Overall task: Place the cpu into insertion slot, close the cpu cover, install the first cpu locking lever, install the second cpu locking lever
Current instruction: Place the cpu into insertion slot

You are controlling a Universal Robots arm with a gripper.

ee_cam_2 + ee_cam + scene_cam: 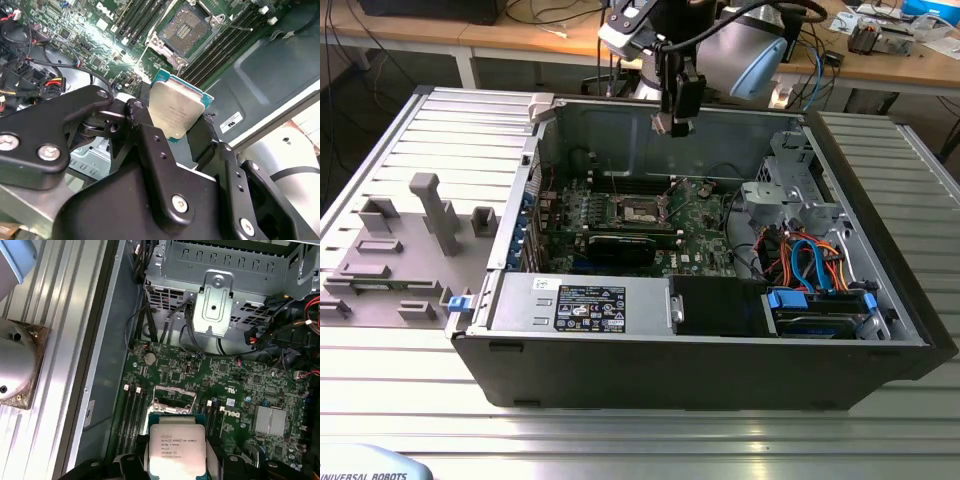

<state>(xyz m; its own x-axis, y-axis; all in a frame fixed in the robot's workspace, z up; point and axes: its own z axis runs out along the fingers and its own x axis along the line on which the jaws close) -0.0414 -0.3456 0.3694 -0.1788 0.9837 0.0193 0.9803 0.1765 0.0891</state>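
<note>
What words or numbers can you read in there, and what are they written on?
cpu, held in the hand: grey print on its metal top, too small to read.
Label on the silver box: print too small to read.
White sticker on the case wall: too small to read.
Motherboard: DELL in white letters; other markings too small to read.

Open room above insertion slot (186, 30), memory slots (227, 47) flanking, graphics card (620, 246) beside
</note>
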